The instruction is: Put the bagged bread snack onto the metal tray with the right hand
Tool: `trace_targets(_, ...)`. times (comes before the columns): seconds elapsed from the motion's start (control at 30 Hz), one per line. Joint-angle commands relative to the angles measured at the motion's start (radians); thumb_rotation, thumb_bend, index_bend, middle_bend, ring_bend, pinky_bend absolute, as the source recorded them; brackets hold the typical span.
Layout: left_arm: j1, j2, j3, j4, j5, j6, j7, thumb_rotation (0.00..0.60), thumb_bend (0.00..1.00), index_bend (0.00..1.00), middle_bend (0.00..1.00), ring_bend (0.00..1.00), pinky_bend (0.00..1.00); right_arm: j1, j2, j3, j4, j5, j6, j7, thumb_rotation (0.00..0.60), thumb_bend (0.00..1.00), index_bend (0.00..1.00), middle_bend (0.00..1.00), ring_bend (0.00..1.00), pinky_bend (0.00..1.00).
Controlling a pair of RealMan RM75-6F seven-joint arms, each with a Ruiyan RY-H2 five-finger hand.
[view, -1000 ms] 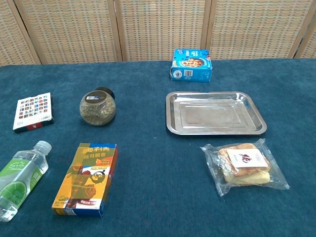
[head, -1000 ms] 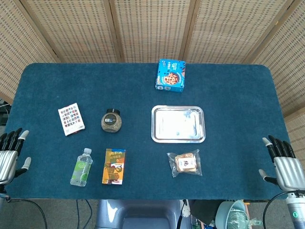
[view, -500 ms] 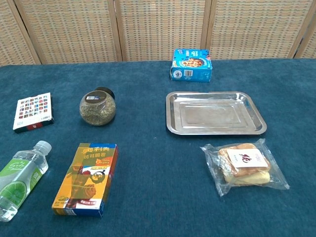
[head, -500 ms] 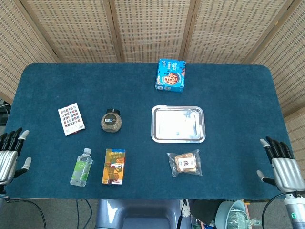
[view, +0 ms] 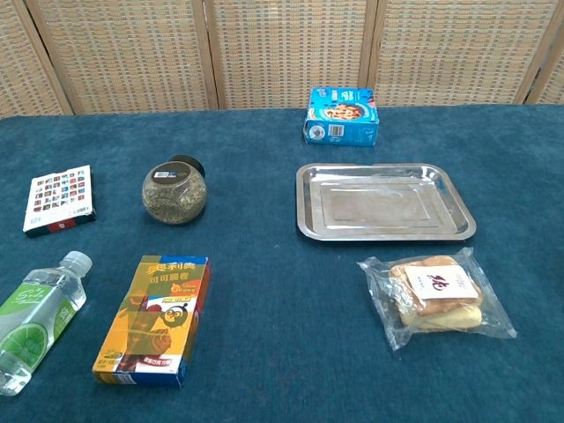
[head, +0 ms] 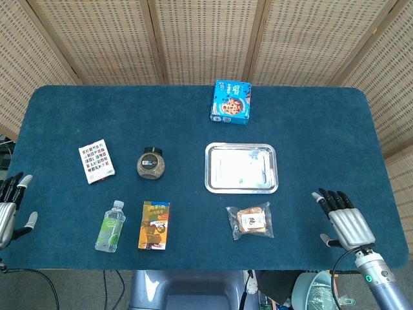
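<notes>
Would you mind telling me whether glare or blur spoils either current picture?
Head view: the metal tray reflects bright, washed-out patches, otherwise sharp with even light. Chest view: the tray looks duller, and the bagged bread snack shows small glints on its plastic; no blur.

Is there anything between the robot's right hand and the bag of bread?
No. The head view shows only bare blue cloth between the right hand and the bagged bread snack.

The left hand (head: 8, 210) is cut off by the head view's left edge; neither hand is shown in the chest view.
</notes>
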Motion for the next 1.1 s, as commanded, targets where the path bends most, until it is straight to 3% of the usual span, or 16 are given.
trace_targets(0.03, 0.001, 0.004, -0.004, 0.003, -0.004, 0.002, -0.006, 0.600, 0.42, 0.00, 0.00, 0.00, 0.00, 0.028, 0.017, 0.006, -0.036, -0.005, -0.028, -0.015, 0.600, 0.27, 0.00, 0.00, 0.00, 0.00)
trace_targets(0.27, -0.002, -0.008, -0.004, 0.012, -0.015, -0.005, 0.017, 0.600, 0.42, 0.00, 0.00, 0.00, 0.00, 0.087, 0.023, -0.004, -0.083, -0.037, -0.104, -0.048, 0.600, 0.27, 0.00, 0.00, 0.00, 0.00)
trace_targets(0.6, -0.002, -0.023, -0.009, 0.016, -0.030, 0.001, 0.059, 0.600, 0.42, 0.00, 0.00, 0.00, 0.00, 0.125, 0.011, -0.015, -0.102, -0.128, -0.119, 0.040, 0.600, 0.27, 0.00, 0.00, 0.00, 0.00)
trace_targets(0.83, -0.003, -0.040, -0.007, 0.019, -0.035, 0.004, 0.105, 0.600, 0.42, 0.00, 0.00, 0.00, 0.00, 0.182, 0.012, -0.021, -0.104, -0.143, -0.201, 0.051, 0.600, 0.27, 0.00, 0.00, 0.00, 0.00)
trace_targets(1.1, -0.002, -0.062, -0.007, 0.032, -0.055, 0.003, 0.151, 0.600, 0.42, 0.00, 0.00, 0.00, 0.00, 0.219, -0.020, -0.059, -0.125, -0.201, -0.254, 0.049, 0.600, 0.27, 0.00, 0.00, 0.00, 0.00)
